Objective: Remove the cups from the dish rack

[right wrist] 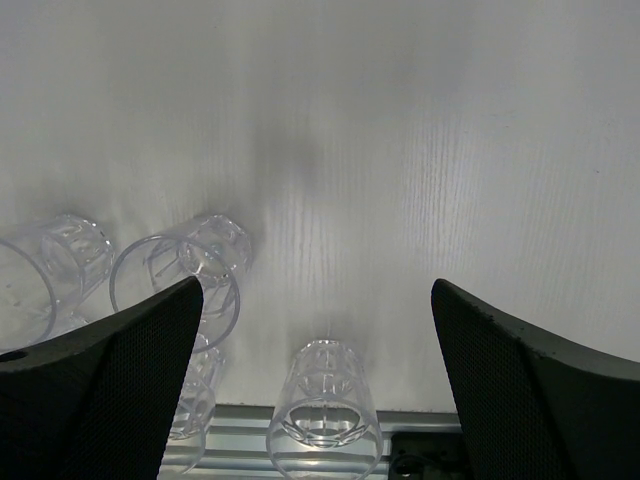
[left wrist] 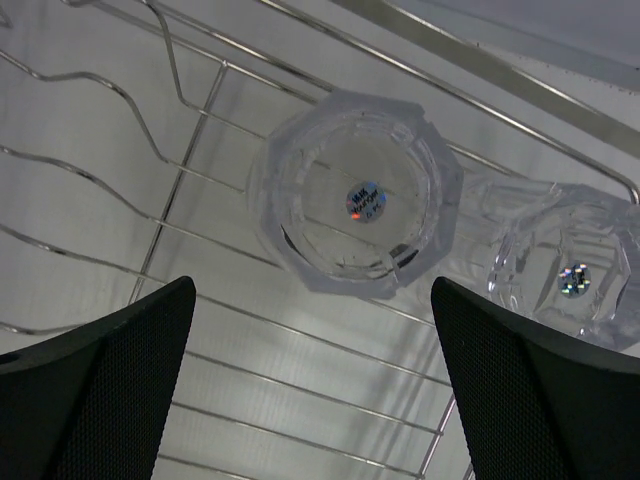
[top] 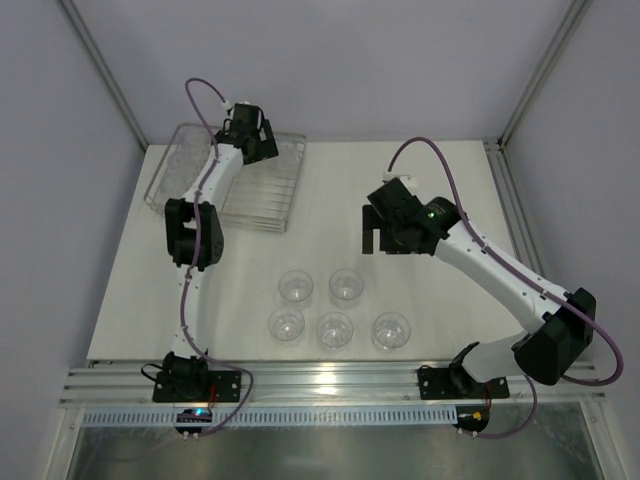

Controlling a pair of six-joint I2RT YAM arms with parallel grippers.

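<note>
The dish rack (top: 262,196) lies at the table's far left. My left gripper (top: 258,143) hovers open over its far end. In the left wrist view its jaws (left wrist: 312,335) stand wide apart above the rack's bars (left wrist: 300,345). Just beyond them a clear cup (left wrist: 358,196) lies with its stickered base facing the camera, and a second cup (left wrist: 572,272) is to its right. Several clear cups stand upright on the table, among them one (top: 296,287) and another (top: 391,330). My right gripper (top: 373,238) is open and empty above the table behind them, and the right wrist view (right wrist: 315,320) shows a cup (right wrist: 325,415) below it.
The rack's upright wire dividers (left wrist: 120,100) rise to the left of the cups. An aluminium rail (top: 330,380) runs along the table's near edge. Metal frame posts (top: 105,75) stand at the back corners. Several more cups (right wrist: 185,275) show at the left of the right wrist view.
</note>
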